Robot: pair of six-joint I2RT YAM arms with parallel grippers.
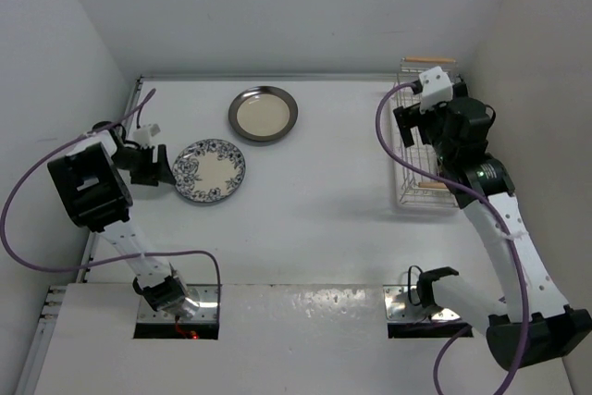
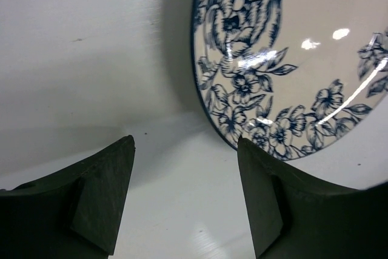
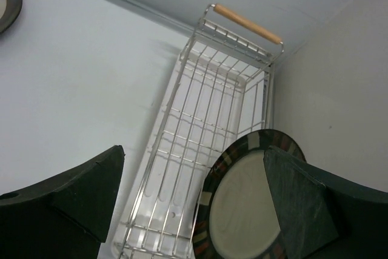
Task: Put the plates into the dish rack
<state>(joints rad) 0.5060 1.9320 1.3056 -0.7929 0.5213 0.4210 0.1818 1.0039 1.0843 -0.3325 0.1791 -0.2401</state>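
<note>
The blue-and-white patterned plate lies flat at the left; in the left wrist view it fills the upper right. My left gripper is open and empty at its left edge, low over the table, with its right fingertip just at the rim. The dark-rimmed cream plate lies flat farther back. The white wire dish rack stands at the right wall. The cream plate with blocked rim stands on edge inside the rack. My right gripper is open above it; the arm hides that plate from above.
White walls close in on the left, back and right, and the rack sits tight in the right back corner. Its far wooden handle is near the wall. Purple cables loop beside both arms. The dark-rimmed plate's edge shows in the right wrist view.
</note>
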